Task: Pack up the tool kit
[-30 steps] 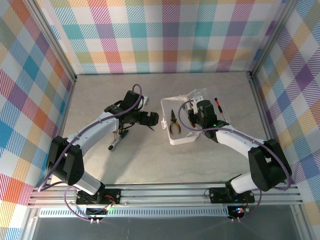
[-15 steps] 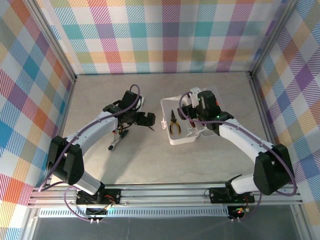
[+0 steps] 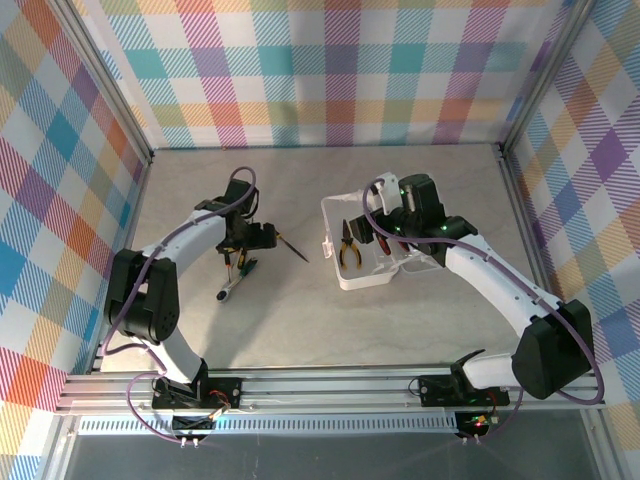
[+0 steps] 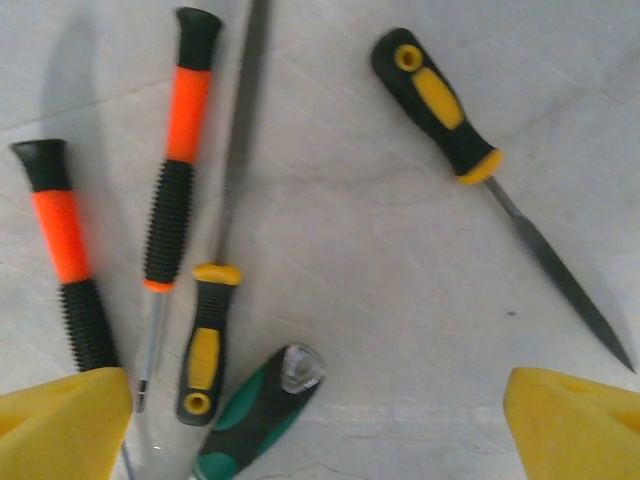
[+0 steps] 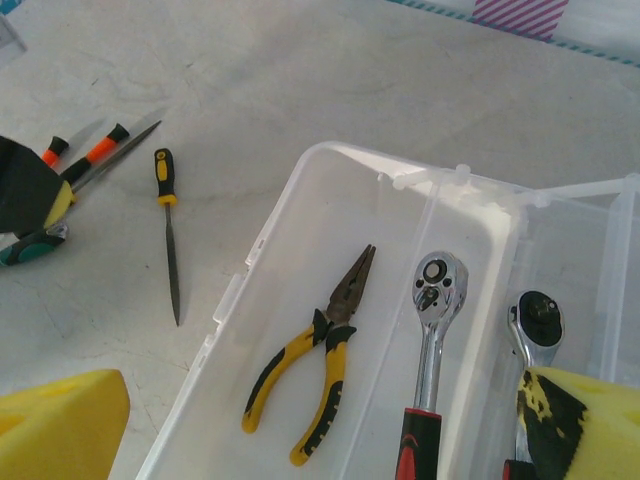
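We judge the packing as partly done. The clear case (image 5: pixel 335 215) sits open on the right half of the table (image 4: pixel 350 260), under the right arm, and it holds 3 tools: yellow-handled pliers (image 5: pixel 330 325) in the wide compartment, a red-handled ratchet (image 5: pixel 433 330) in the next one, and a second ratchet (image 5: pixel 535 325) beside it, its handle hidden behind a fingertip.

At least 5 pieces lie loose on the table, well apart from the case. They are 2 orange screwdrivers (image 4: pixel 178 150) (image 4: pixel 65 250), a yellow-and-black file with a long grey blade, a green-handled tool (image 4: pixel 255 420) and a yellow-handled file (image 4: pixel 445 115) lying off on its own toward the case. All of these need carrying over, and then the lid needs closing.

The left gripper (image 4: pixel 320 420) hangs over the loose tools with its yellow fingers (image 4: pixel 65 420) spread wide and nothing between them. The right gripper (image 5: pixel 320 425) hovers above the case, likewise released and empty.

The case looks thin, see-through and divided lengthwise; the tools inside lie flat and parallel.
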`<state>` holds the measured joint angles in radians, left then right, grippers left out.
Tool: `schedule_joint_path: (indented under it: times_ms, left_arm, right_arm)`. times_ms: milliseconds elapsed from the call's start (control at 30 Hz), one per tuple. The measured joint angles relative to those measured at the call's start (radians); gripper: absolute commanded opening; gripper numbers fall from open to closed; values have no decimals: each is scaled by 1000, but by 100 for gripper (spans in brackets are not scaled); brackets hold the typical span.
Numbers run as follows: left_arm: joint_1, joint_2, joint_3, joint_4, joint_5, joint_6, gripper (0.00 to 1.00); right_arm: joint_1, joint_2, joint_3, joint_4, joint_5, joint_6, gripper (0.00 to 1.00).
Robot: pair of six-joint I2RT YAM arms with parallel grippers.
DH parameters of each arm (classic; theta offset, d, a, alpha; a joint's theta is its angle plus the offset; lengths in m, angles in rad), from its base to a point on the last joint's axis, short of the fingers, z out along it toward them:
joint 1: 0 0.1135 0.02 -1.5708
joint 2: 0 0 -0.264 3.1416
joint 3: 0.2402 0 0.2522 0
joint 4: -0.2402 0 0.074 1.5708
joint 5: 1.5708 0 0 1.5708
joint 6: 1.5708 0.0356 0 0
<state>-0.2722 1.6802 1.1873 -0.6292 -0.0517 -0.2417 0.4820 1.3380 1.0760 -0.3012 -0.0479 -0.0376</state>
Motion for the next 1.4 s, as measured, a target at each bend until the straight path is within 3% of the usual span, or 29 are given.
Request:
schedule_joint_path:
  times_ms: [233,467,833,1133,1333,1400]
  left_arm:
    - [29,41,9,1,-68,-5,82]
    - [42,113,68,4,-61,-5,74]
    - [3,220,192,15,-9,-4,72]
    - [-51,296,277,7,-60,92,72]
    - [-65,296,289,21,-70,284,79]
    - [-68,296,289,26,-57,359,100]
  right_arm:
    - [0,6,1,-13,-6,0,99]
    - [0,27,7,-19,-7,-3,99]
    - [0,59,26,-37,-17,-7,99]
    - [0,66,28,-46,-18,-8,99]
    - [0,73,29,-61,-19,-8,99]
    - [0,77,30,-61,-22,-8,99]
